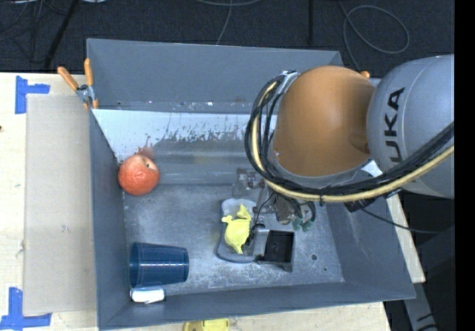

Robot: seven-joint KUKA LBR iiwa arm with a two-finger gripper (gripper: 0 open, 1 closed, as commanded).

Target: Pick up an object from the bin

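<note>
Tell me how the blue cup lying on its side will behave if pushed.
Lying on its side, the blue cup would probably roll if nudged across its round wall. It looks hollow, so likely light and easily shoved. The small white piece just beside it might stop it rolling that way.

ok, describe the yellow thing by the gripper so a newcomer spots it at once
In the grey bin, look at the floor's middle, under the arm's orange cover. Beside the gripper, a crumpled yellow thing lies next to a black block. It is the bin's only yellow piece: the ball is orange-red, the cup blue.
</note>
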